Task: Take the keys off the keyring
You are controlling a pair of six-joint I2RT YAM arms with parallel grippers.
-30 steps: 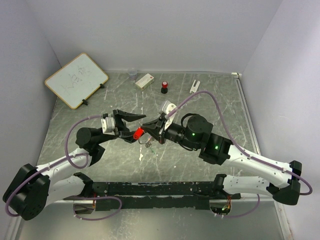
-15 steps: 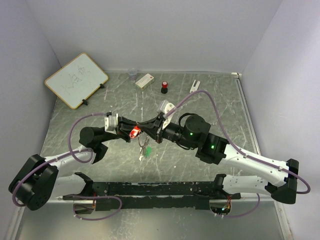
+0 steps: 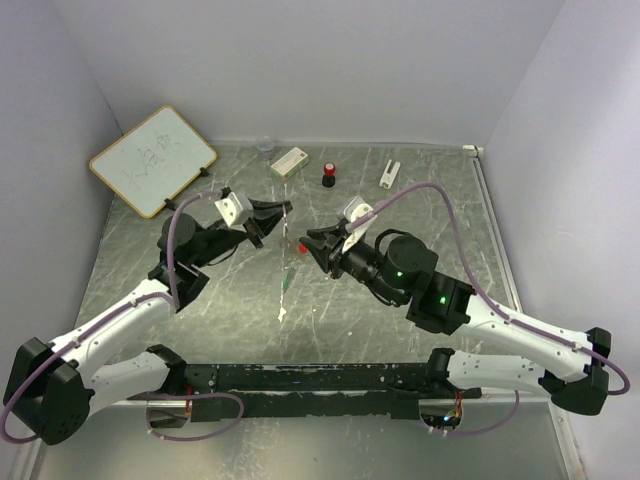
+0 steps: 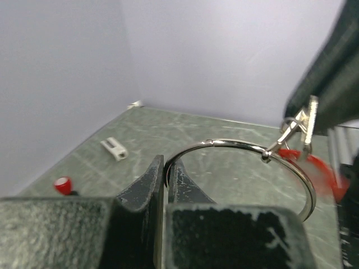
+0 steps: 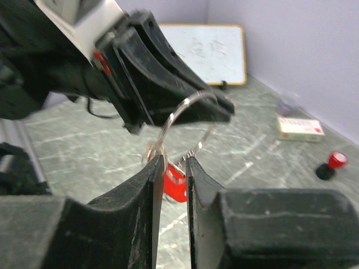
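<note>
My left gripper [image 4: 166, 168] is clamping the keyring [image 4: 235, 142]. The red key [image 5: 175, 188] is just beyond the opening fingers of my right gripper [image 5: 173, 163]; they are not pinching it.

Two keys are counted: a red key [image 5: 175, 182] and a green key [image 3: 287, 283]. One keyring [image 4: 224, 142], one whiteboard [image 3: 152, 160], one white box [image 3: 290, 161], one capped cylinder [image 3: 328, 176] and one clip [image 3: 389, 173] are seen.
</note>
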